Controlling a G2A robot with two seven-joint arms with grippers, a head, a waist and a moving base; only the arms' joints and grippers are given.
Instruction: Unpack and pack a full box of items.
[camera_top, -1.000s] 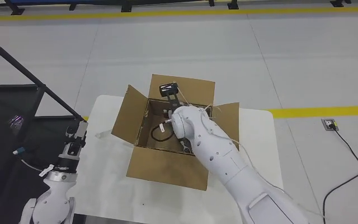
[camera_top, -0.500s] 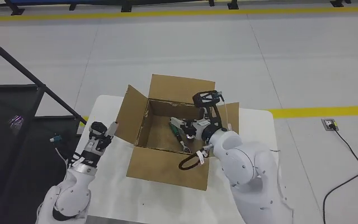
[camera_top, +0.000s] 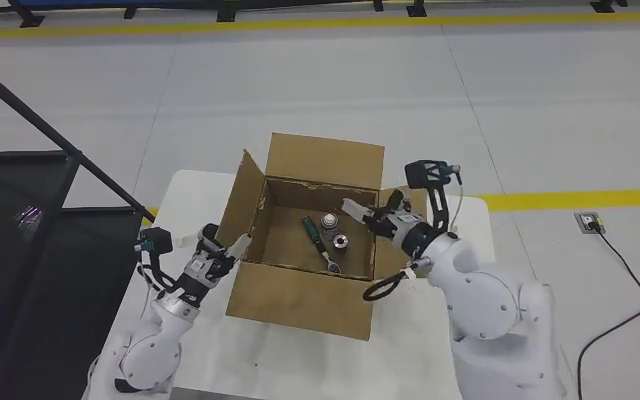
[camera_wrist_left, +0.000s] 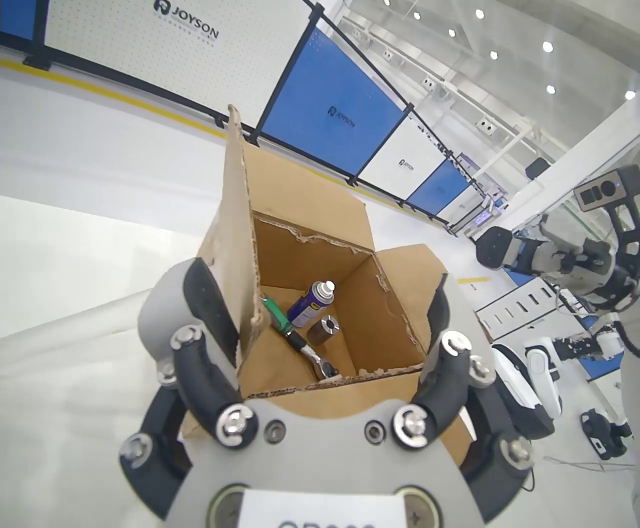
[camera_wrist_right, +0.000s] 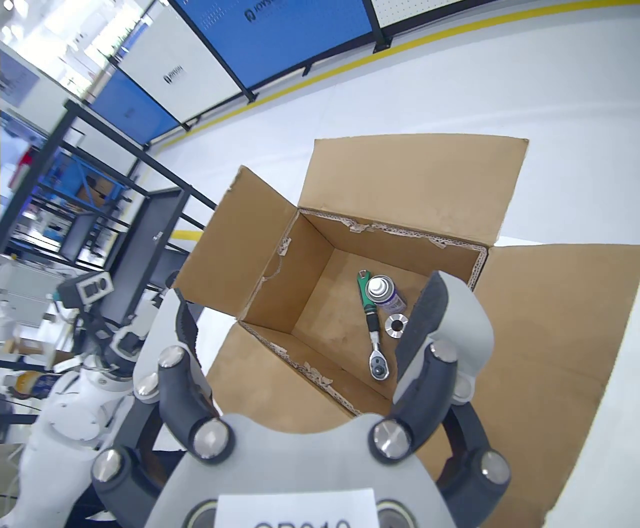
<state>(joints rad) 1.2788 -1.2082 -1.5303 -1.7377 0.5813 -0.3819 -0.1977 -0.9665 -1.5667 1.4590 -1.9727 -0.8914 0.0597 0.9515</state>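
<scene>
An open cardboard box (camera_top: 300, 296) stands mid-table. On its floor lie a green-handled ratchet wrench (camera_top: 320, 243), a spray can (camera_top: 327, 222) and a metal socket (camera_top: 341, 240), clustered near the middle. My left gripper (camera_top: 228, 250) is open at the box's left flap (camera_wrist_left: 235, 240), whose edge stands just inside one finger (camera_wrist_left: 207, 305). The can (camera_wrist_left: 310, 307), socket (camera_wrist_left: 324, 330) and wrench (camera_wrist_left: 295, 340) lie beyond it. My right gripper (camera_top: 362, 213) hangs open and empty above the right flap (camera_wrist_right: 550, 325), looking down on the wrench (camera_wrist_right: 370, 320), can (camera_wrist_right: 382, 292) and socket (camera_wrist_right: 396, 326).
The white table (camera_top: 190, 200) has bare strips left and right of the box. A black metal rack (camera_top: 40, 200) stands off its left edge. A black cable loop (camera_top: 385, 287) hangs from the right arm over the box's front right corner.
The right arm has pulled out of the box and swung right, over the right flap. The left arm has moved in toward the left flap, which now stands more upright.
</scene>
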